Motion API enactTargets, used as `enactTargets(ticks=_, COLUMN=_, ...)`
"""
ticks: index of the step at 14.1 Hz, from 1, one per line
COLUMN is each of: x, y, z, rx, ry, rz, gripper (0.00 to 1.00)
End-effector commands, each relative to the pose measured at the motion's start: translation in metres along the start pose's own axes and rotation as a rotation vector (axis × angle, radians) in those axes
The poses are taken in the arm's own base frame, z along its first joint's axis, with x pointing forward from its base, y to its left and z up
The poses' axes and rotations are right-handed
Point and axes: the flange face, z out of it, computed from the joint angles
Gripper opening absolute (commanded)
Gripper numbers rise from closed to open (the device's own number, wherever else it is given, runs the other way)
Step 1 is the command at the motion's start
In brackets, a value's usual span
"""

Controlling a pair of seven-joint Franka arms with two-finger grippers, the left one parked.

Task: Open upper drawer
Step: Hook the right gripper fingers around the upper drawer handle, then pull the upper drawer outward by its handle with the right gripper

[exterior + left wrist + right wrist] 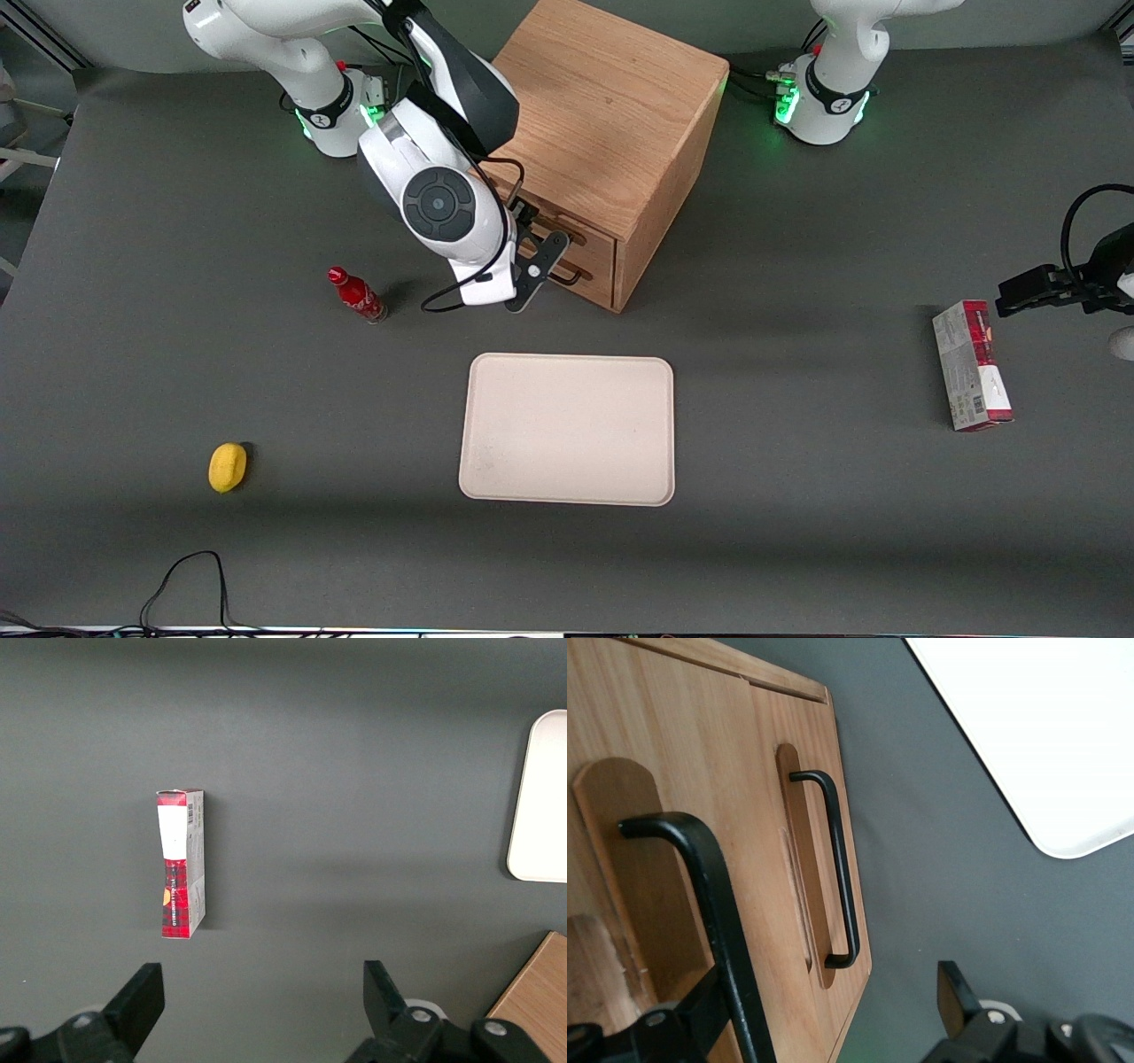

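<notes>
Your gripper (824, 1010) hangs open astride the upper drawer's handle (700, 904), on the cabinet (611, 106) front (drawer looks shut). You're at the grasp: close on the bar, then pull straight out.

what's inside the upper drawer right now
Nothing of its inside shows: the upper drawer sits shut in the oak cabinet. The gripper straddles its black handle, fingers open.

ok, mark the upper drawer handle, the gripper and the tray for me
upper drawer handle (713, 904): right wrist view, on the black bar's middle stretch.
gripper (824, 1019): right wrist view, midway between its fingertips, straddling that handle.
tray (567, 430): front view, on its bare flat middle.
</notes>
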Motion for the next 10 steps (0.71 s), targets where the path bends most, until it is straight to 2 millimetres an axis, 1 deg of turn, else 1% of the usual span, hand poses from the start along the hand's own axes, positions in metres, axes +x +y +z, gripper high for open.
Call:
enactTargets(ticks=1, x=-0.002, y=0.017, z=-0.008, rx=0.02, ry=0.019, rz=-0.028, gripper=1.0)
enactTargets(ticks=2, x=-0.004, y=0.026, z=-0.012, rx=0.023, ry=0.028, rz=-0.021, gripper=1.0)
enactTargets(ticks=5, x=-0.003, y=0.034, z=-0.013, rx=0.021, ry=0.035, rz=-0.033, gripper=1.0)
enactTargets(ticks=6, x=-0.002, y=0.041, z=-0.01, rx=0.024, ry=0.034, rz=-0.024, gripper=1.0)
enactTargets(ticks=7, x=-0.002, y=0.05, z=-0.013, rx=0.025, ry=0.043, rz=-0.014, gripper=1.0)
enactTargets(ticks=8, x=0.0, y=0.057, z=-0.012, rx=0.027, ry=0.046, rz=-0.005, gripper=1.0)
enactTargets(ticks=9, x=0.0, y=0.063, z=-0.017, rx=0.025, ry=0.057, rz=0.002, gripper=1.0)
enactTargets(ticks=10, x=0.0, y=0.07, z=-0.017, rx=0.028, ry=0.059, rz=0.011, gripper=1.0)
